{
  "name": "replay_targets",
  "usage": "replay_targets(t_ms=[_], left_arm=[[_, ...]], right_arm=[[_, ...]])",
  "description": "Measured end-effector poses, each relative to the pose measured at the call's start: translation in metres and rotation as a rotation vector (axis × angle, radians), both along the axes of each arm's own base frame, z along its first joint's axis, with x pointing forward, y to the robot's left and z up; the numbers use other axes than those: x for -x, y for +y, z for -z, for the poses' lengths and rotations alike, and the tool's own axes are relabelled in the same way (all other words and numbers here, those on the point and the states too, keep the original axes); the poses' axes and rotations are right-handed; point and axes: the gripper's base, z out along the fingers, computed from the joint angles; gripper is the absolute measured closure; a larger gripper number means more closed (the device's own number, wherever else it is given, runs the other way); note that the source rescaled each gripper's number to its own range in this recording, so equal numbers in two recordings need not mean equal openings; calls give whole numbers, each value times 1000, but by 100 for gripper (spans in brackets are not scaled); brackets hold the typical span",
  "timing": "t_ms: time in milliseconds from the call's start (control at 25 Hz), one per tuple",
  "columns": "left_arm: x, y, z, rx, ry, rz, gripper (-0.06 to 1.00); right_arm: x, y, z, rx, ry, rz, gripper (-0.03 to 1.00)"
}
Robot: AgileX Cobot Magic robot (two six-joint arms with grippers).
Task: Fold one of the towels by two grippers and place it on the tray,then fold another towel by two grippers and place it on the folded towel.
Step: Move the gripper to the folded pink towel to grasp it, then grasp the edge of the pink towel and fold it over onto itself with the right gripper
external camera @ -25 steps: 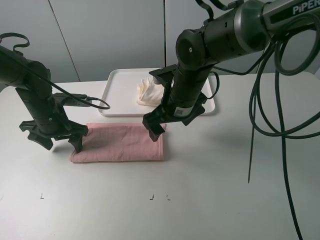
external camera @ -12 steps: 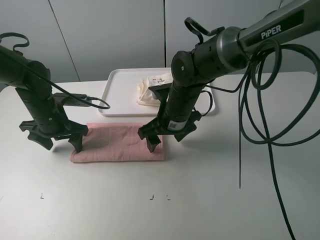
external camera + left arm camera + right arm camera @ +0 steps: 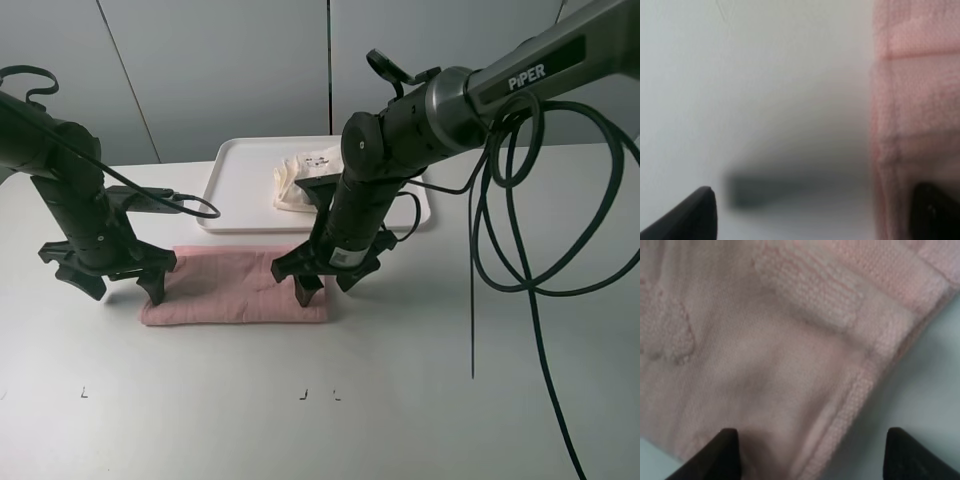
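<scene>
A pink towel [image 3: 235, 287], folded into a long strip, lies on the white table in front of the tray [image 3: 232, 205]. A cream towel [image 3: 298, 180] lies bunched on the tray. My left gripper [image 3: 112, 285] is open and low at the strip's left end. In the left wrist view [image 3: 812, 215] one finger [image 3: 935, 212] is over the pink towel [image 3: 915, 100] and the other is over bare table. My right gripper [image 3: 326, 286] is partly shut, low over the strip's right end. In the right wrist view [image 3: 815, 455] the pink towel [image 3: 790, 340] lies between the fingertips [image 3: 725, 452].
Black cables [image 3: 500, 250] hang from the right arm over the right side of the table. A cable [image 3: 170, 200] loops from the left arm near the tray's left corner. Small marks [image 3: 302, 395] sit near the table's front.
My right gripper has moved down and to the left, from the tray's front edge onto the right end of the pink towel. The left arm has not moved.
</scene>
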Motion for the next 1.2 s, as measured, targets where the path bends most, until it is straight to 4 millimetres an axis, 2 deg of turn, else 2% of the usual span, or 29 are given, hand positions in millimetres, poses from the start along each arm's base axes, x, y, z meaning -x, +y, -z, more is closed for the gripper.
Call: replay_targets(t_ms=[120,240,400,440,520,800,1200], left_arm=[[0,0,0,0,0,2,-5],[0,0,0,0,0,2,-5],[0,0,0,0,-2,2,-5],[0,0,0,0,-2,2,-5],[0,0,0,0,-2,2,-5],[0,0,0,0,-2,2,-5],[0,0,0,0,-2,2,-5]], right_arm=[[1,2,4,-20,13,5,31],[1,4,6,-37,22,11,25],[0,4,6,-42,18,13,26],[0,4,6,-44,12,15,28],[-1,5,8,-45,6,18,39],[-4,6,11,-55,-22,26,93],[-3,7,6,-70,-19,18,96]])
